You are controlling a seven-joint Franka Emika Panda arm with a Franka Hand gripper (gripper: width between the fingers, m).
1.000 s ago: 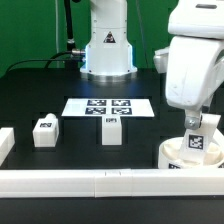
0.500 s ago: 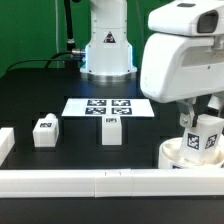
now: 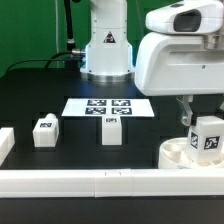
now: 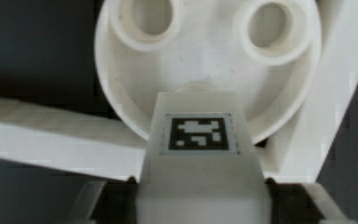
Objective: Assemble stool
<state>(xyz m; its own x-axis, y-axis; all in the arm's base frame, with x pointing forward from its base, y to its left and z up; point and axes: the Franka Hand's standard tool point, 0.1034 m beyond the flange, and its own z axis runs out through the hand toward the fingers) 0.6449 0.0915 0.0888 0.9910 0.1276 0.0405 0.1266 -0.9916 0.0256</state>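
– Over at the exterior view's right, just behind the front border bar (image 3: pixel 100 181), sits the seat (image 3: pixel 176 154). The claw (image 3: pixel 205 130) is clenched on a leg (image 3: pixel 208 139), held upright with its lower end down at the seat. Agreed?

– Agreed. From the wrist the leg (image 4: pixel 199 140) fills the middle, tag toward the camera, and the seat (image 4: pixel 126 70) lies beyond it with two open sockets. I'd guess the third socket is under the leg's far end, but I cannot tell whether the end has entered it.

– So how should the seating be done well?

– Keep the leg plumb and centred on its socket, and go down slowly. The seat lies loose on the counter (image 3: pixel 30 90), so any sideways push would likely slide it or tip it against the bar. I'd hold the grip until the leg stops going down, and only then let go.

– And the rest?

– One loose leg (image 3: pixel 45 131) and a second loose leg (image 3: pixel 112 130) lie well apart from the seat, near the marker board (image 3: pixel 108 106).

– Anything readable?

– Only square black-and-white tags, on the legs and the board. They are patterns, not letters or digits. The arm's base (image 3: pixel 107 55) bears a small dark mark, too small to read. I see no brand name.
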